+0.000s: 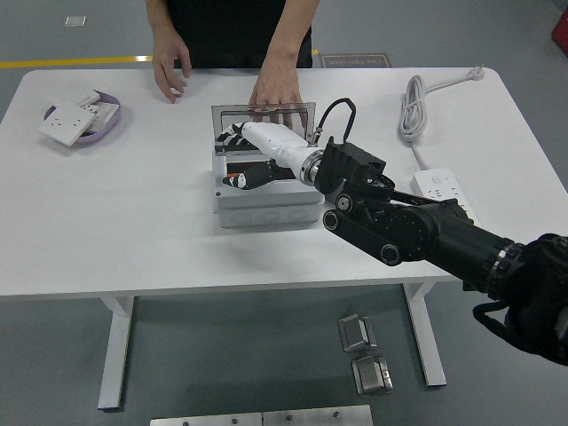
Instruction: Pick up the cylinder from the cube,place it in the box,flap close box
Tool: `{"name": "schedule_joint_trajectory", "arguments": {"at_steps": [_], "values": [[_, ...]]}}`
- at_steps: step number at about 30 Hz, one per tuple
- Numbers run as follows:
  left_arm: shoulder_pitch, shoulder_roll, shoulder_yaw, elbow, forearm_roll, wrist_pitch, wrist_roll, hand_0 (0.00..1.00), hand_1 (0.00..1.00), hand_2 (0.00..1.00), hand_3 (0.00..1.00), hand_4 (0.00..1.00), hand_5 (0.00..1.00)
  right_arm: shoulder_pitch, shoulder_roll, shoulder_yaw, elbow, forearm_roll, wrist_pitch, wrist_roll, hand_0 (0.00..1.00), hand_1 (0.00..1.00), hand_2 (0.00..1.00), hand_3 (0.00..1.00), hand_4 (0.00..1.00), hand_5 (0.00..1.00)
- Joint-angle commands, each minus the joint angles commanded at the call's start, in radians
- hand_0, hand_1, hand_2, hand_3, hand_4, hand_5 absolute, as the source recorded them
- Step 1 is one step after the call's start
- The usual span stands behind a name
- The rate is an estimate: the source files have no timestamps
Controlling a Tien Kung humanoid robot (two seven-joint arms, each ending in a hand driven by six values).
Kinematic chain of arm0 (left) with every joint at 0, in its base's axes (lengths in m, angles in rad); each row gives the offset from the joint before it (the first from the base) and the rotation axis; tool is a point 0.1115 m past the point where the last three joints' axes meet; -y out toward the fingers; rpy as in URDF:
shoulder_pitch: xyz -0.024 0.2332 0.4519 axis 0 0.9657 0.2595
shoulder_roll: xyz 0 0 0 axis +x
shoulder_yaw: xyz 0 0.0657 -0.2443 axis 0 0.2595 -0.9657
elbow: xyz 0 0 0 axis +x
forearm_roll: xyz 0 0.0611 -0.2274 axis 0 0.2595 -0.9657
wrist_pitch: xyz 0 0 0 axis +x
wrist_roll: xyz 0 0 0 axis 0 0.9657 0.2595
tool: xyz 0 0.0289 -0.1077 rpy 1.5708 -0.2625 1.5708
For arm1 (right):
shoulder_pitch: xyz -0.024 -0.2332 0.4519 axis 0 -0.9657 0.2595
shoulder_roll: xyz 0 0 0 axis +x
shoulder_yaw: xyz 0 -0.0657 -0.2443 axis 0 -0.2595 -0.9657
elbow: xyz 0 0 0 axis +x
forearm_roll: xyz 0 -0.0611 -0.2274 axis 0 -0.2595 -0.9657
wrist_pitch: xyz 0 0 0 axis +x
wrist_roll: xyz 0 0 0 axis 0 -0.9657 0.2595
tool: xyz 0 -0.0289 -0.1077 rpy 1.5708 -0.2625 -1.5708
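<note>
The grey box [266, 209] stands at the table's middle with its clear lid [264, 118] upright at the back. My right hand [228, 160], white with black fingers, reaches over the box's open top toward its left side. Its fingers are spread and hold nothing. The orange cylinder does not show plainly; the hand hides the inside of the box. No cube is in view. A person's hand [277, 89] rests against the lid from behind.
The person's other hand [169, 69] rests on the table at the far left. A purple tray [105, 130] with white sockets sits at the left. A white power strip [439, 186] and coiled cable [414, 108] lie at the right.
</note>
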Motion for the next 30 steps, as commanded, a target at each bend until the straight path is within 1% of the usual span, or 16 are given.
{"name": "schedule_joint_trajectory", "arguments": {"at_steps": [3,7,12,15,19,25,27,30], "values": [[0.002,0.0,-0.001,0.0,0.001,0.0,0.0,0.582,0.622,0.539,0.597,0.646,0.258,0.033,0.0,0.024,0.019,0.015,0.012,-0.008,0.871,0.758,0.764,0.824,0.849,0.312],[0.001,0.001,-0.004,0.0,0.004,-0.001,0.0,0.582,0.622,0.54,0.598,0.642,0.253,0.07,0.0,0.045,0.001,0.032,0.021,-0.011,0.864,0.755,0.758,0.819,0.842,0.307],[0.0,0.003,-0.003,0.0,0.007,-0.002,0.001,0.582,0.622,0.539,0.598,0.64,0.25,0.112,0.0,0.057,-0.064,0.056,0.03,-0.007,0.861,0.753,0.757,0.817,0.834,0.303],[-0.002,0.006,0.008,0.0,-0.002,-0.003,-0.003,0.582,0.622,0.539,0.598,0.64,0.25,0.128,0.0,0.062,-0.122,0.074,0.032,0.002,0.861,0.753,0.757,0.817,0.834,0.303],[-0.008,0.01,0.029,0.0,-0.022,-0.004,-0.01,0.582,0.622,0.539,0.598,0.637,0.246,0.139,0.0,0.055,-0.196,0.108,0.033,0.015,0.859,0.752,0.756,0.817,0.833,0.307],[-0.02,0.015,0.037,0.0,-0.031,-0.004,-0.013,0.582,0.622,0.539,0.597,0.636,0.245,0.137,0.0,0.033,-0.301,0.164,0.032,0.036,0.861,0.751,0.754,0.815,0.833,0.309],[-0.022,0.016,0.038,0.0,-0.032,-0.004,-0.014,0.582,0.622,0.539,0.597,0.636,0.245,0.13,0.0,0.024,-0.319,0.179,0.03,0.039,0.861,0.751,0.754,0.815,0.833,0.309],[-0.021,0.016,0.037,0.0,-0.032,-0.003,-0.013,0.582,0.622,0.539,0.597,0.634,0.242,0.117,0.0,0.01,-0.328,0.192,0.028,0.043,0.857,0.749,0.749,0.813,0.835,0.315]]}}
